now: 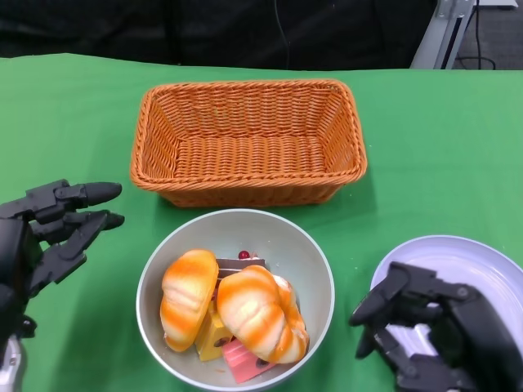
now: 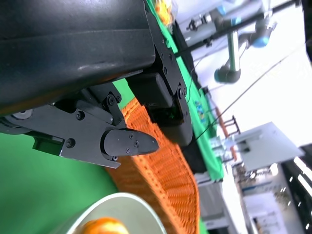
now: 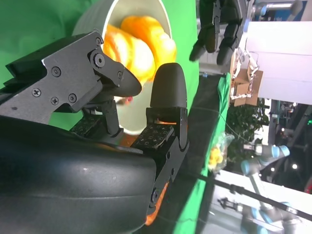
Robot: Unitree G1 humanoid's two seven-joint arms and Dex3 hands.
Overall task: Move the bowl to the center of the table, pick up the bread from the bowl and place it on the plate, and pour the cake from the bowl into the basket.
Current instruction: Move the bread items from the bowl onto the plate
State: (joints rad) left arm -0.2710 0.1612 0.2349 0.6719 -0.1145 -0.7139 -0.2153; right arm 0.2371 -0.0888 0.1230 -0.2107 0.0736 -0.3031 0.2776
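A grey bowl [image 1: 302,245] sits on the green table in front of me, holding two orange-and-white bread rolls [image 1: 260,313] on top of yellow and pink cake pieces [image 1: 214,335]. Just beyond it lies an empty orange wicker basket [image 1: 248,144]. A pale lilac plate [image 1: 470,261] sits at the lower right. My left hand [image 1: 51,233] hovers left of the bowl, fingers apart and holding nothing. My right hand [image 1: 425,327] is over the plate's near side, right of the bowl, fingers nearly closed and empty. The right wrist view shows the bowl [image 3: 97,17] with bread [image 3: 139,41] beyond the fingers.
The green cloth covers the whole table [image 1: 433,131]. The basket [image 2: 163,170] and the bowl's rim [image 2: 114,207] show in the left wrist view. Beyond the table's far edge stand a dark backdrop and a metal frame [image 1: 445,33].
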